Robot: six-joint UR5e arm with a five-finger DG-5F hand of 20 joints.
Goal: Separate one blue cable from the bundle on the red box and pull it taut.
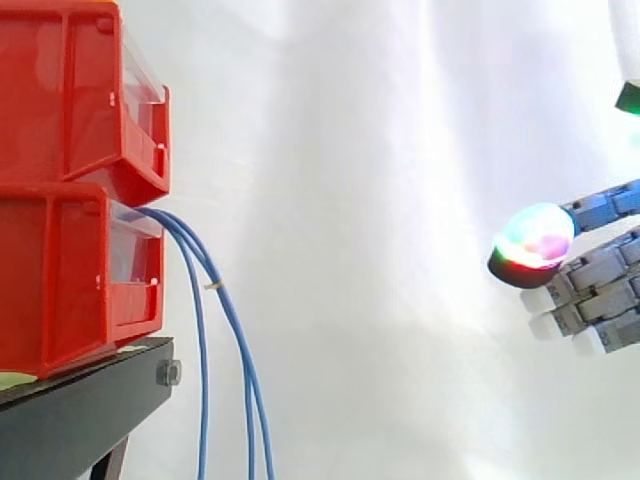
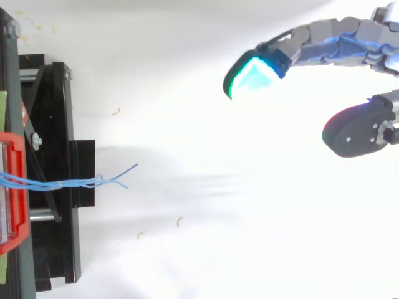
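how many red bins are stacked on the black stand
2: the upper bin sits on the lower bin, which rests on the black stand and has the blue cables hanging out of its front. Others may be hidden above the frame.

You have two red bins stacked one on the other on top of one black stand. Three blue cables come out of the lower bin and hang down past the stand's front edge, gathered by one small pale tie. Count one bolt on the stand's front corner, one hand well to the right of the stand, and from above three pale scraps on the white surface right of the stand, with more by its far end too small to count.
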